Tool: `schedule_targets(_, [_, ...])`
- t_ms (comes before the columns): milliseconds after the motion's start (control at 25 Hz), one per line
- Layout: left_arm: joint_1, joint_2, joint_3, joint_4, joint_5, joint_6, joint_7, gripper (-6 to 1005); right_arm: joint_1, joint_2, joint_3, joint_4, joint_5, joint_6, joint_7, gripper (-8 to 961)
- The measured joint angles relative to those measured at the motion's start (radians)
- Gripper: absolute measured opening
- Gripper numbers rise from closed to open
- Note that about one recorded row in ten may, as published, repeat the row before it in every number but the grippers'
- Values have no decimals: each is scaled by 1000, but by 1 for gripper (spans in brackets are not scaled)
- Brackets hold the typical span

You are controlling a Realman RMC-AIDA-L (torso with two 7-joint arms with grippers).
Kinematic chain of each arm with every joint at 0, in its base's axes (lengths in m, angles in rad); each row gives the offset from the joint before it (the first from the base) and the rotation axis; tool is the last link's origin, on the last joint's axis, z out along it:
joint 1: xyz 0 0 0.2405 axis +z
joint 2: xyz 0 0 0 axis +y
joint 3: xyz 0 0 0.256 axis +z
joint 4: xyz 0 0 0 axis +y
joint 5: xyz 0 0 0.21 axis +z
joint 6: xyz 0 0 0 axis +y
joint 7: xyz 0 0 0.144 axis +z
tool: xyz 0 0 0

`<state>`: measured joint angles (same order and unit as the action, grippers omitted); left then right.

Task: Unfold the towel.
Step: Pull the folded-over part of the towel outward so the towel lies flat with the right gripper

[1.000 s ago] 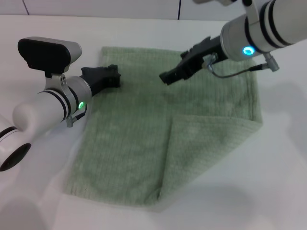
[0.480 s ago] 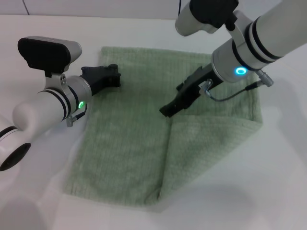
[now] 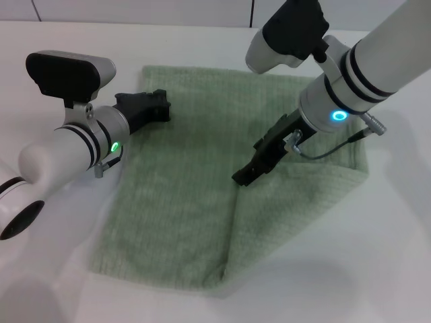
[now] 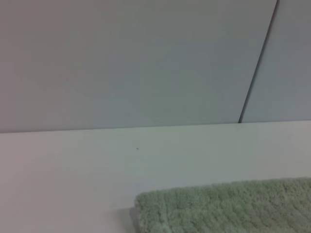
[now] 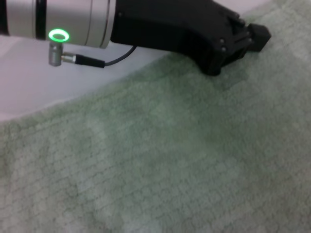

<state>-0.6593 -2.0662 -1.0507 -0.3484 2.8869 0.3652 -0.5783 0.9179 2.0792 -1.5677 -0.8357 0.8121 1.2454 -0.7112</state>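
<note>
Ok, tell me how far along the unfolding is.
Mostly spread: the towel lies flat except its near-right corner flap, folded over. In hand: the right gripper is at that flap's edge; the left gripper sits on the far-left edge. Left: flip the flap open.

Work surface: a white table, smooth and matt, filling most of the head view, with soft shadows on its near and right portions. Far edge of the table meets a pale grey wall. The wall is built of flat panels; one thin dark vertical seam runs down to the tabletop, right of centre. Lighting is even and diffuse
</note>
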Motion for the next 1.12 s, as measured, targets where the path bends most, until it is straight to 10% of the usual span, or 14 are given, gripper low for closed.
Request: schedule_targets(1120, [13,0,0,-6,0,3,0,-1,32,6,-5,98,31,-37,-42,784])
